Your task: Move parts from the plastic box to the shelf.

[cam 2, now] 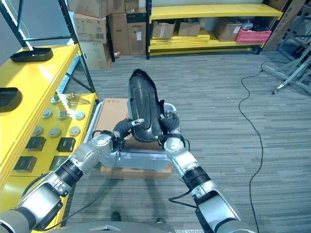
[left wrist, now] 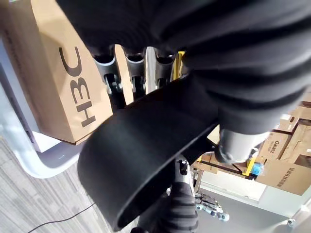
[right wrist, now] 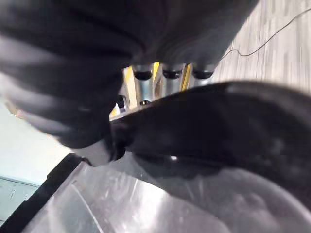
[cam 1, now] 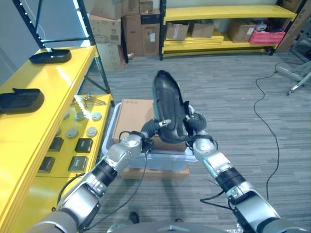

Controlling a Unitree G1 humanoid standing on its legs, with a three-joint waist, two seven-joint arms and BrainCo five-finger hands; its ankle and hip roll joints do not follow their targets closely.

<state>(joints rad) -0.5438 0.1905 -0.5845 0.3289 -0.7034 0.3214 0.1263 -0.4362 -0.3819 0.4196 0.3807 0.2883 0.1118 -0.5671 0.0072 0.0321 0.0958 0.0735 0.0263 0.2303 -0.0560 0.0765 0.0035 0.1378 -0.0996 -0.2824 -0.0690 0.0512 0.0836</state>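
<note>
A large black curved shell part (cam 1: pixel 167 103) stands upright, held between both hands above the pale plastic box (cam 1: pixel 163 158). My left hand (cam 1: pixel 151 127) grips its lower left side, thumb laid across the face. Against the lower right edge, my right hand (cam 1: pixel 196 122) is curled round it. In the left wrist view the fingers (left wrist: pixel 133 68) wrap behind the part (left wrist: pixel 141 155). The right wrist view shows fingers (right wrist: pixel 170 73) over the part's rim (right wrist: pixel 228 121). The yellow shelf (cam 1: pixel 58 92) runs along the left.
Two black parts (cam 1: pixel 19 100) (cam 1: pixel 50 57) lie on the shelf's top level. Grey discs (cam 1: pixel 77 124) and small black blocks (cam 1: pixel 83 144) sit on its lower level. A cardboard box (cam 1: pixel 133 115) lies in the plastic box. Far racks hold cartons (cam 1: pixel 141 29) and a red crate (cam 1: pixel 266 36).
</note>
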